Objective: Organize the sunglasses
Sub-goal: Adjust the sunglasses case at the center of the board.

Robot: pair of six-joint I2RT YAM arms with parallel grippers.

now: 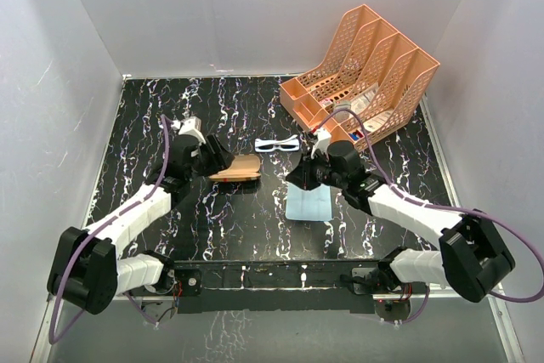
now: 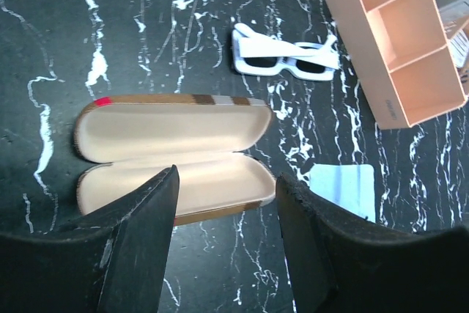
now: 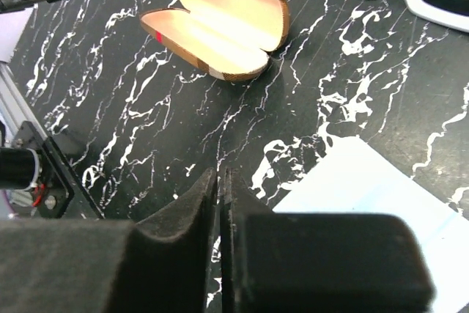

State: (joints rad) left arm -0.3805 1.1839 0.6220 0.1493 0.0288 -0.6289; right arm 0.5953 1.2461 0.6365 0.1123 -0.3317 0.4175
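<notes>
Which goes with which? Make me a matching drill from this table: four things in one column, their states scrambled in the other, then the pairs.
Column A
1. sunglasses
2. plaid case
3. blue cloth
4. right hand

Column B
a. lying open with nothing inside
b. shut, holding nothing
c. white-framed, on the table outside the case
d. spread flat on the table

Pairs: 1-c, 2-a, 3-d, 4-b
</notes>
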